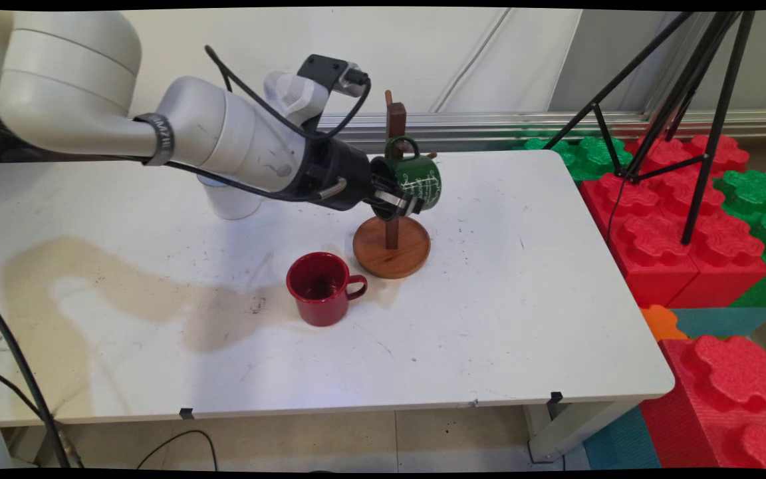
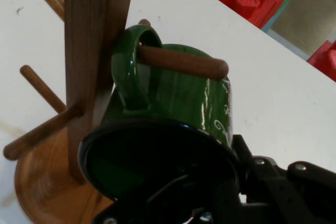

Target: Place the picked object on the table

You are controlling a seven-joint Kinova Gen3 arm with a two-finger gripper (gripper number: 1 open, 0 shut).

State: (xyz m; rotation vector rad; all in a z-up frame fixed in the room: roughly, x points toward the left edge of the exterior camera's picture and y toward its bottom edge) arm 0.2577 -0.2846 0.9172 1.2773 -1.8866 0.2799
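Nearest the camera, a glossy red enamel mug (image 1: 321, 287) stands upright on the white bench (image 1: 522, 319), its mouth facing up and its handle pointing toward the picture's right. It is untouched.

Just behind it, and touching nothing but the bench, sits the round wooden base of a brown wooden mug stand (image 1: 391, 246), with a square upright post and pegs angled upward.

Above that base, the black two-finger tool (image 1: 401, 197) is clamped on the rim of a glossy dark green enamel mug with white lettering (image 1: 417, 179): one finger runs along the outer wall, the other appears to sit inside the mouth. The mug lies on its side, its long axis roughly level, its open mouth facing the arm at the picture's left and its bottom pointing right. Its handle is uppermost. In the hand view the handle loop is threaded over a rounded wooden peg (image 2: 184, 62) and sits close against the post.

The mug looks light, stiff and slippery, likely to chip if knocked; the rim or the handle are the natural holds.

Farther back, beside the bench, lie red and green foam blocks (image 1: 662, 226) and a black tripod (image 1: 682, 100).
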